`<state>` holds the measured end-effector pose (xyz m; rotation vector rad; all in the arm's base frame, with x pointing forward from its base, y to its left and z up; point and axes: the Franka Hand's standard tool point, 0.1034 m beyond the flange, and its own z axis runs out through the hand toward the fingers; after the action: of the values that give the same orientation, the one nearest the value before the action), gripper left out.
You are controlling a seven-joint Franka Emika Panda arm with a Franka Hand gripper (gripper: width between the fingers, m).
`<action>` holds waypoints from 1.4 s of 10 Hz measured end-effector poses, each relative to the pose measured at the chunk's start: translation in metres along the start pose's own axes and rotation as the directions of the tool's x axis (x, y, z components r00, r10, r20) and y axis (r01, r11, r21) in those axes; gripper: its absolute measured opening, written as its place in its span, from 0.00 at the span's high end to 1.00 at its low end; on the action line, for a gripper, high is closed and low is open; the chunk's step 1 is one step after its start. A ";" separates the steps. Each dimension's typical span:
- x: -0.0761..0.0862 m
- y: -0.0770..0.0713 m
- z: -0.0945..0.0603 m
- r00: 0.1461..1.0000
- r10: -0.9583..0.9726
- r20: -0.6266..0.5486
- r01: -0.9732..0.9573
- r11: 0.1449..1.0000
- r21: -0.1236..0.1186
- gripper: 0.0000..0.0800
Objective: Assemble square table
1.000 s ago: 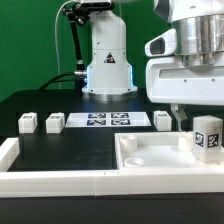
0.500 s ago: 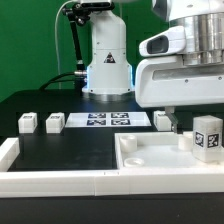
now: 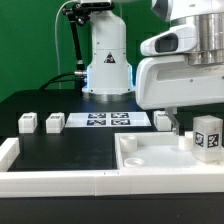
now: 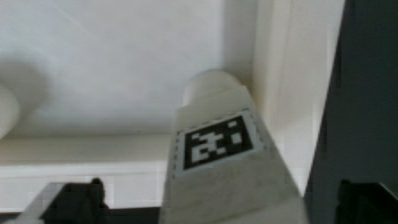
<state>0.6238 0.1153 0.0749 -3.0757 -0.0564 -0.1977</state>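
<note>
A black table (image 3: 60, 150) stands before a plain green wall (image 3: 30, 40), evenly lit.

Robotics lab: robot arm base (image 3: 107, 62), tagged marker board (image 3: 108, 121), black table (image 3: 60, 150).

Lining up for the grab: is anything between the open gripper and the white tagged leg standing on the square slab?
Nothing visible. In the wrist view the short white tagged plastic leg shows unobstructed below the open gripper, with only the white rimmed slab beneath it.
</note>
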 end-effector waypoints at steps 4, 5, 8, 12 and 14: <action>0.000 0.000 0.000 0.996 -0.093 0.001 0.093 0.996 -0.014 0.36; 0.000 0.000 0.000 0.996 -0.092 0.001 0.092 0.996 -0.014 0.53; 0.000 0.000 0.001 0.998 -0.066 0.001 0.066 0.998 -0.013 0.64; -0.001 -0.001 0.002 0.989 0.148 0.000 -0.148 0.989 -0.011 0.64; -0.002 -0.001 0.002 0.946 0.324 -0.001 -0.324 0.946 -0.012 0.64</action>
<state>0.6224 0.1164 0.0729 -3.0359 0.4493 -0.1791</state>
